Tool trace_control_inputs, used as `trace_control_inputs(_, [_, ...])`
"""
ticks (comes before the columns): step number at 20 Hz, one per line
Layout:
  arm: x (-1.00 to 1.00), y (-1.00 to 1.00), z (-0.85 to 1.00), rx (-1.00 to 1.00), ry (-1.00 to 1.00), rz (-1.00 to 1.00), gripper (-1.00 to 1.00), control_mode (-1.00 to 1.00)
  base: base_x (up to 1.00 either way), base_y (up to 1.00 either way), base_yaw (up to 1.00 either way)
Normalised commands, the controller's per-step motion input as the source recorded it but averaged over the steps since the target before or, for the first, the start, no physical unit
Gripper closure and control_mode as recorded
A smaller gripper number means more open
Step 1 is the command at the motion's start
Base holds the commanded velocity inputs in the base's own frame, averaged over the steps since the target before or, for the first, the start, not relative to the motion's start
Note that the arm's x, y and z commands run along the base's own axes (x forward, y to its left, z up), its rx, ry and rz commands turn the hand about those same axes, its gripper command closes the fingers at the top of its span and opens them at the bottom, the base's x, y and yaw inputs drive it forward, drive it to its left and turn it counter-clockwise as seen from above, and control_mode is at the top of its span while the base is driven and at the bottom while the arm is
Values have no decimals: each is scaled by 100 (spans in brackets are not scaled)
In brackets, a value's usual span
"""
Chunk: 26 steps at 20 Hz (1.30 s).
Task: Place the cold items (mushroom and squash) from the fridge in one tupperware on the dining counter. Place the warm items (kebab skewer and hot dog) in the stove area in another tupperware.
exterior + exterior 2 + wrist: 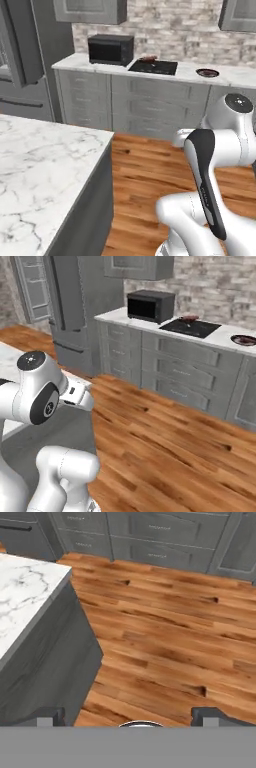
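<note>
At the left, the marble dining table [35,170] lies just beside the arm, with no tupperware visible on the part shown. The tool [131,716] hangs spread and empty over the wood floor [165,637], pinching nothing. Far ahead and to the right, a reddish warm item [148,58], too small to identify, rests on the stove [154,66], well apart across the floor.
</note>
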Motion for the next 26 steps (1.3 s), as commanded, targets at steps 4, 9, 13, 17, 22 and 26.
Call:
trace_control_inputs(4, [0, 0, 0, 0, 0, 0, -100, 100, 89, -62, 37])
trace_control_inputs(9, [0, 0, 0, 0, 0, 0, -100, 100, 83, -65, 36])
trace_control_inputs(13, [0, 0, 0, 0, 0, 0, -100, 100, 82, -64, 37])
trace_control_inputs(17, [0, 0, 0, 0, 0, 0, -100, 100, 78, -65, 37])
trace_control_inputs(22, [0, 0, 0, 0, 0, 0, -100, 100, 80, -60, 39])
trace_control_inputs(26, [0, 0, 0, 0, 0, 0, -100, 100, 83, -56, 41])
